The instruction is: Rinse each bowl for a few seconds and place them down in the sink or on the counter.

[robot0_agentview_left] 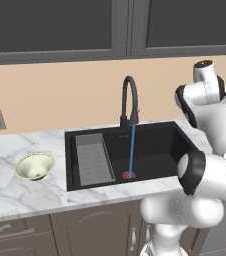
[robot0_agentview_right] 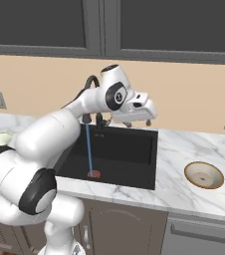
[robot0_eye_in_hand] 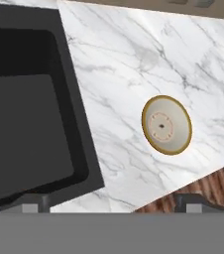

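Water is running in a thin blue stream (robot0_agentview_left: 132,150) from the black arched faucet (robot0_agentview_left: 129,100) down to the red drain (robot0_agentview_left: 129,175) of the black sink (robot0_agentview_left: 155,145); the grey ribbed rack (robot0_agentview_left: 91,159) is lying along the basin's left side.

The pale cream-green bowl (robot0_agentview_left: 34,166) is sitting on the marble worktop (robot0_agentview_left: 25,192) to the left of the sink, upright, with its opening facing up. In the right base view only a sliver of it is peeking out behind the arm, so its pose there is hard to judge.

The shallow beige bowl with the brownish rim (robot0_agentview_right: 204,175) is resting upright on the worktop to the right of the sink, well apart from the basin's edge.

The hand (robot0_agentview_right: 134,121) is hanging in the air above the sink's right edge, with that bowl off to its right. It is standing wide open and is holding nothing. In the hand view its two dark tips are showing far apart at the bottom, with the beige bowl (robot0_eye_in_hand: 166,124) lying on the marble beyond them and the sink's rim at the left.
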Robot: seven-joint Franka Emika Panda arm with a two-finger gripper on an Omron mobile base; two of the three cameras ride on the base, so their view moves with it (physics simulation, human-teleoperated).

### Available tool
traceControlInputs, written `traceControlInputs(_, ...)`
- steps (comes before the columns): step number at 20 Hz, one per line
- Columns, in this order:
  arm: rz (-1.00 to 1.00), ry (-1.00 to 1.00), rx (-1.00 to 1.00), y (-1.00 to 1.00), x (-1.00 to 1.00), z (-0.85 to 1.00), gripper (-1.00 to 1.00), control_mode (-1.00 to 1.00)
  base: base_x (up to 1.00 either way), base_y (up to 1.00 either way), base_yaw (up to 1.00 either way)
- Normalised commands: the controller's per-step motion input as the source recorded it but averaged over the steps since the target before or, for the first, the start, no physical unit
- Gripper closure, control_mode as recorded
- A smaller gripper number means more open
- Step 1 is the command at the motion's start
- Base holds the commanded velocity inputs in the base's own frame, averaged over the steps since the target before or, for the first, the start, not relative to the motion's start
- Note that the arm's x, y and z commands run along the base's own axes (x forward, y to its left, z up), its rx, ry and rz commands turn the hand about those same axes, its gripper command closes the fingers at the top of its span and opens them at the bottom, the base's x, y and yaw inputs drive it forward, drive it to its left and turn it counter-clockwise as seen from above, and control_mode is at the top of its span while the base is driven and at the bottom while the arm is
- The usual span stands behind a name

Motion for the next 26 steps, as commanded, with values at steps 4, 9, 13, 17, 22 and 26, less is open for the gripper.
traceControlInputs(4, 0.15, 0.2, -0.12, -0.02, -0.01, -0.02, -1.0, -1.0, 0.0, 0.0, 0.0)
traceControlInputs(9, 0.11, 0.2, -0.09, -0.15, -0.01, 0.0, -1.0, -1.0, 0.0, 0.0, 0.0)
traceControlInputs(13, 0.04, 0.18, -0.04, -0.27, 0.0, -0.03, -1.0, -1.0, 0.0, 0.0, 0.0)
traceControlInputs(17, 0.04, 0.13, -0.02, -0.22, 0.0, -0.05, -1.0, -1.0, 0.0, 0.0, 0.0)
traceControlInputs(22, 0.0, 0.01, 0.0, -0.16, 0.0, -0.09, -1.0, -1.0, 0.0, 0.0, 0.0)
traceControlInputs(26, 0.01, -0.02, 0.07, -0.2, -0.03, -0.17, -1.0, -1.0, 0.0, 0.0, 0.0)
